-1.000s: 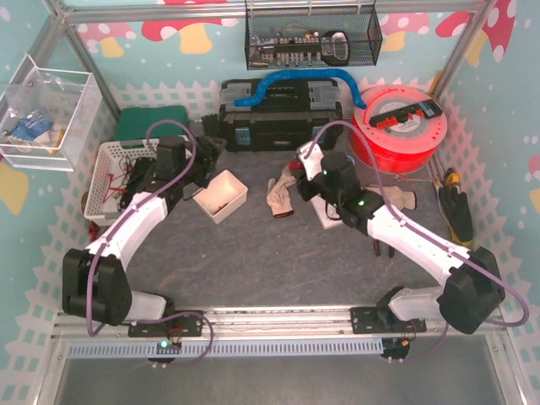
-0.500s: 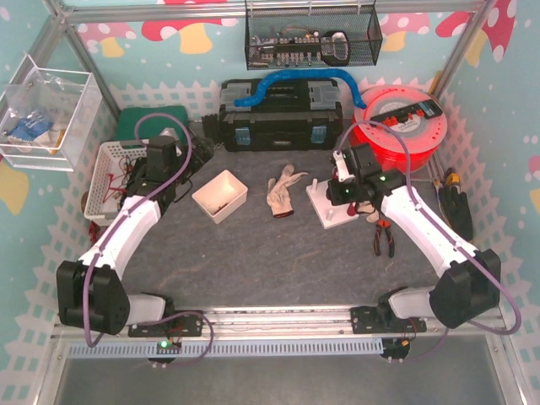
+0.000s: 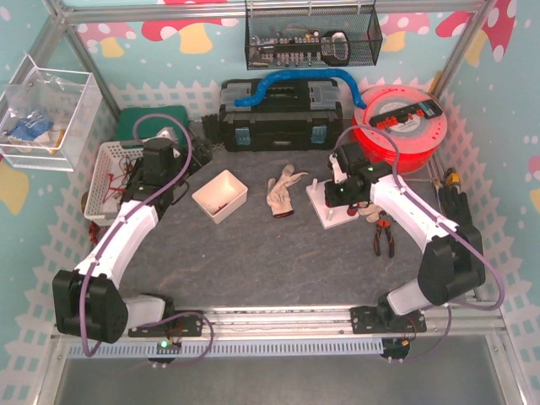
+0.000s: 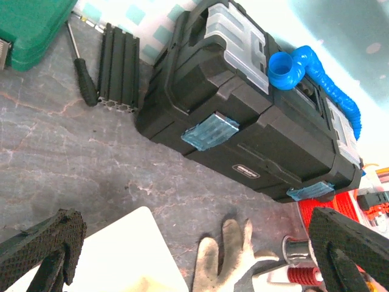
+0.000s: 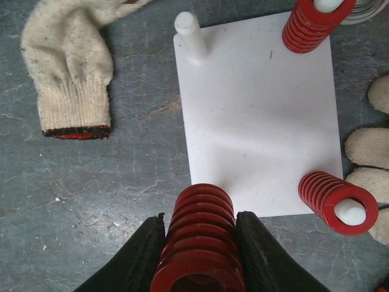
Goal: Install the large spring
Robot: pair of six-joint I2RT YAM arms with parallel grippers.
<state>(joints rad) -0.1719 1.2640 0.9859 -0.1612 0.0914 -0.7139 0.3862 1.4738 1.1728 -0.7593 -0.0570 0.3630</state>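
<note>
My right gripper (image 5: 200, 234) is shut on a large red spring (image 5: 200, 237), held upright between the black fingers (image 5: 137, 255). It hangs above the near left corner of the white base plate (image 5: 261, 115), hiding what lies under it. The plate has one bare white peg (image 5: 188, 27) and two red springs seated on pegs, one at the far right (image 5: 316, 24) and one at the near right (image 5: 334, 204). From above, the right gripper (image 3: 342, 192) is over the plate (image 3: 325, 215). My left gripper (image 4: 194, 222) is wide open and empty, hovering left of the white bin (image 3: 220, 195).
A work glove (image 3: 281, 191) lies between the bin and the plate; more glove fingers (image 5: 371, 152) touch the plate's right side. Behind stand a black toolbox (image 3: 281, 114) and a red spool (image 3: 396, 126). Pliers (image 3: 381, 236) lie at the right, a white basket (image 3: 114, 173) at the left.
The right arm swung rightward from beside the glove to above the plate, carrying the spring. The left gripper drew back left, away from the white bin.
</note>
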